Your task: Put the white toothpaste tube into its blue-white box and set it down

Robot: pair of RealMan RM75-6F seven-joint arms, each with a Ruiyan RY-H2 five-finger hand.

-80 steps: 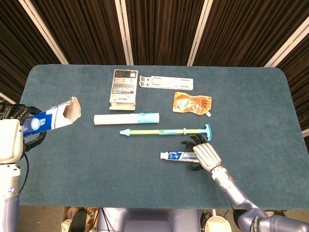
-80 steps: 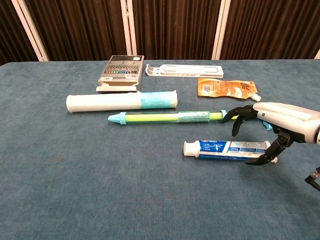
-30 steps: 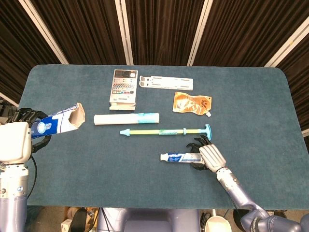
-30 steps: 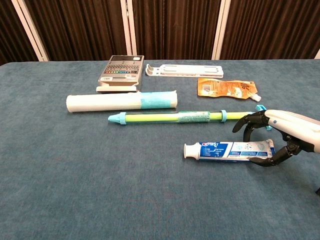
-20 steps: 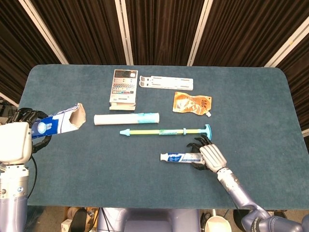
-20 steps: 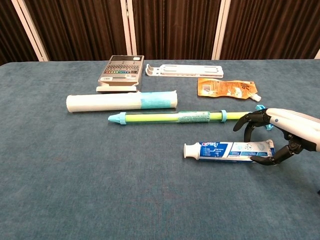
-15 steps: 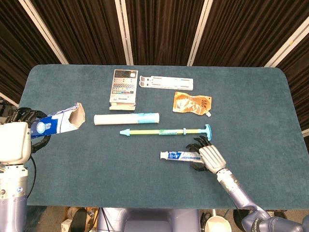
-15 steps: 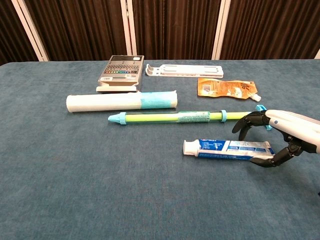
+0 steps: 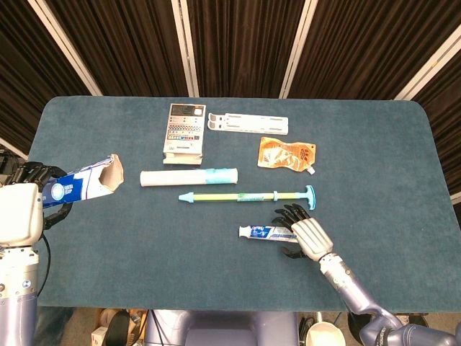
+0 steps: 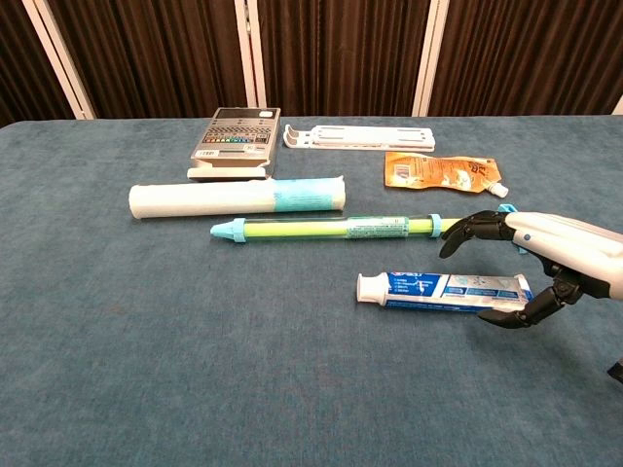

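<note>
The right hand [image 10: 521, 268] is seen low over the near right part of the dark teal cloth-covered table [image 9: 374, 144], spread apart and holding nothing. In the chest view its upper fingers [image 10: 465, 232] arch above the crimped tail of the white toothpaste tube with blue print [image 10: 443, 290], while the thumb sits at the near side of that same tail. Whether the thumb tip touches the tube cannot be told.

The tube is lying flat on the cloth. Its long axis runs left-right across the scene, white cap pointing left and flat tail pointing right, under the hand. The hand is therefore placed at the tail end, straddling the tube across its width, and most of the tube's length extends leftward, away from the palm.

Just beyond the tube, a slim yellow-green rod with pale blue ends [image 9: 245, 195] lies nearly parallel to it; the fingertips are close to its right end.

The left hand [image 9: 32, 189] is seen at the far left edge of the scene, wrapped around the blue-white cardboard toothpaste box [image 9: 81, 182], which is held off the table. The box's open mouth [image 9: 108, 173] is turned rightward, toward the table centre. Tube and box are well apart.

Judgement: the right hand is much the nearer to the tube, so the pickup falls to it. The cap already points toward the box mouth, so little re-orientation should be needed once the tube is lifted.
</note>
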